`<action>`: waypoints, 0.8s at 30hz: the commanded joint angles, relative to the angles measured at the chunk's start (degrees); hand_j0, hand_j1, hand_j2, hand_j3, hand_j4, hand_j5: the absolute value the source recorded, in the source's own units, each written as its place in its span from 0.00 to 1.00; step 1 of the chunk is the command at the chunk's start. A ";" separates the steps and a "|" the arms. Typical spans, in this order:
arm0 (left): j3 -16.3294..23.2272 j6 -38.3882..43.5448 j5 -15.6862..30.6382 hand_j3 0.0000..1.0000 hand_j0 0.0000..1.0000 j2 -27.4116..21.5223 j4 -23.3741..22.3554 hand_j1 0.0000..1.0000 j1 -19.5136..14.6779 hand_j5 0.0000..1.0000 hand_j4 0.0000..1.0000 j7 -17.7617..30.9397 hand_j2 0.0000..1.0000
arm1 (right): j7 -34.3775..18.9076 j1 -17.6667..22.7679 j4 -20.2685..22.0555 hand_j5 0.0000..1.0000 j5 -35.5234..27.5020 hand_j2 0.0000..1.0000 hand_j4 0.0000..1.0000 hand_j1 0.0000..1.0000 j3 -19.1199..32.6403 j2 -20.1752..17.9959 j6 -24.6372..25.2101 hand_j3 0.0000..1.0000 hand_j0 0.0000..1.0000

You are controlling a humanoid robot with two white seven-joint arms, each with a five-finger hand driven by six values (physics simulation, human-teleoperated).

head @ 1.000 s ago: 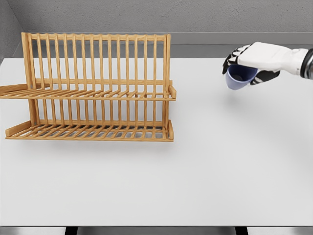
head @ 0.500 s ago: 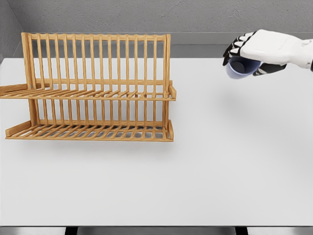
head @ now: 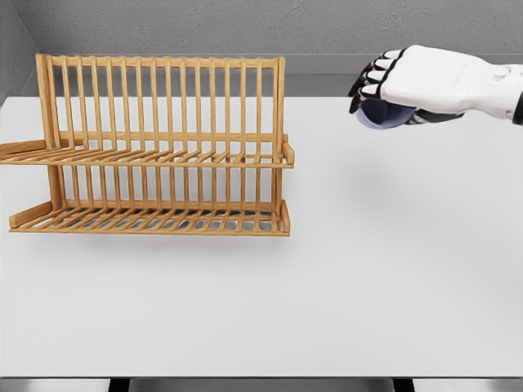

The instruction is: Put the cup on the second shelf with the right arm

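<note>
A blue cup [head: 381, 113] hangs above the table at the upper right, roughly upright with its mouth facing up. My right hand [head: 409, 82] is shut on it from above, and its white palm hides most of the cup. The wooden two-tier dish rack [head: 155, 155] stands on the left half of the table. Its upper shelf [head: 163, 157] and lower shelf [head: 155, 219] both hold nothing. The hand is to the right of the rack's right end, a little above the upper shelf's height. No left arm shows.
The white table [head: 343, 278] stretches from the rack to the right and front edges. A grey wall [head: 245, 24] runs behind it. The rack's tall back slats rise above the upper shelf.
My right hand has risen and moved left toward the rack with the cup. The cup has stayed roughly upright.
</note>
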State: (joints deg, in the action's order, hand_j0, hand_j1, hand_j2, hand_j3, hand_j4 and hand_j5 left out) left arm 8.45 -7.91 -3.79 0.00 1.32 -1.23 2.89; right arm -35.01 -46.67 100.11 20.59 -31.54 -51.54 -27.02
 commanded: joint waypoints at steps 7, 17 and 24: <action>-0.01 0.00 0.01 1.00 1.00 0.00 0.09 1.00 0.00 1.00 1.00 0.01 1.00 | 0.01 -0.18 0.35 0.67 -0.20 0.67 0.67 0.67 -1.33 3.55 -1.02 0.67 0.67; -0.01 0.00 0.01 1.00 1.00 0.00 0.00 1.00 0.00 1.00 1.00 0.01 1.00 | 0.01 -1.67 0.44 0.67 -0.20 0.67 0.67 0.67 -1.51 8.39 -3.57 0.67 0.67; -0.01 0.00 0.01 1.00 1.00 0.00 0.00 1.00 0.00 1.00 1.00 0.01 1.00 | 0.01 -2.90 0.35 0.66 -0.29 0.66 0.66 0.66 -3.88 11.20 -3.13 0.66 0.66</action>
State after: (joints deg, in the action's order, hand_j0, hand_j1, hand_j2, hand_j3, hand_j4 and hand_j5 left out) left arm 8.45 -7.91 -3.79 0.00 1.31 -1.23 2.89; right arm -35.05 -49.57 100.47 20.51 -34.93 -41.22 -30.39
